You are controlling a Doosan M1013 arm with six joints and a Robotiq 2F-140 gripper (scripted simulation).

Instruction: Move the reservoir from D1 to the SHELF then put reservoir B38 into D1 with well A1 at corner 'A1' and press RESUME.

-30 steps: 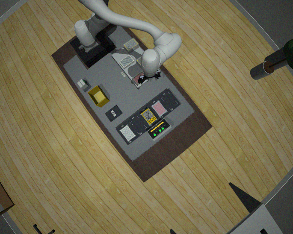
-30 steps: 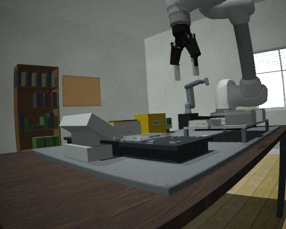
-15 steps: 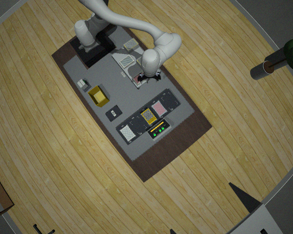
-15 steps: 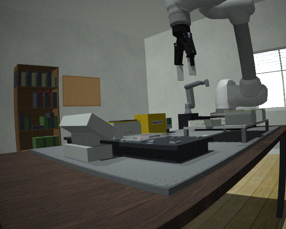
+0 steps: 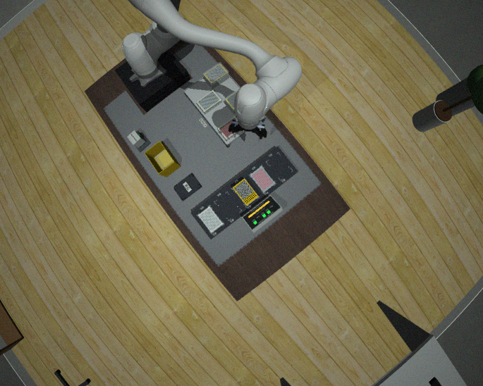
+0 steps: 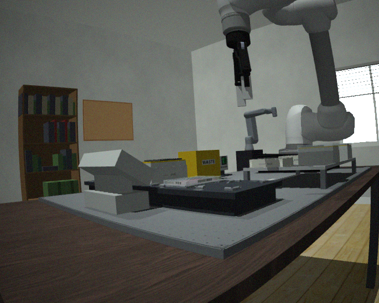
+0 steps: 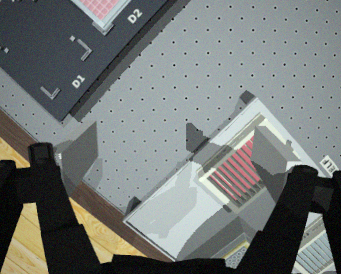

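My gripper (image 6: 243, 93) is open and empty, high above the near end of the SHELF (image 5: 216, 99). In the wrist view its black fingers frame the shelf's end. A 12-trough reservoir with pink liquid (image 7: 237, 170) stands flat on that end of the shelf (image 5: 225, 129). I cannot read its ID label. Deck position D1 (image 7: 37, 55) holds nothing inside its brackets, and the 'A1' engraving shows at its far corner. D1 also shows empty in the overhead view (image 5: 280, 164).
D2 holds an open pink plate (image 5: 261, 178), D3 a yellow tip rack (image 5: 245, 191), D5 a pale plate (image 5: 210, 218). The panel (image 5: 263, 213) shows an orange strip. The shelf also carries a plate (image 5: 209, 101) and a yellow-rimmed item (image 5: 216, 72). The waste bin (image 5: 162, 158), regrip nest (image 5: 190, 185) and key post (image 5: 136, 137) stand left.
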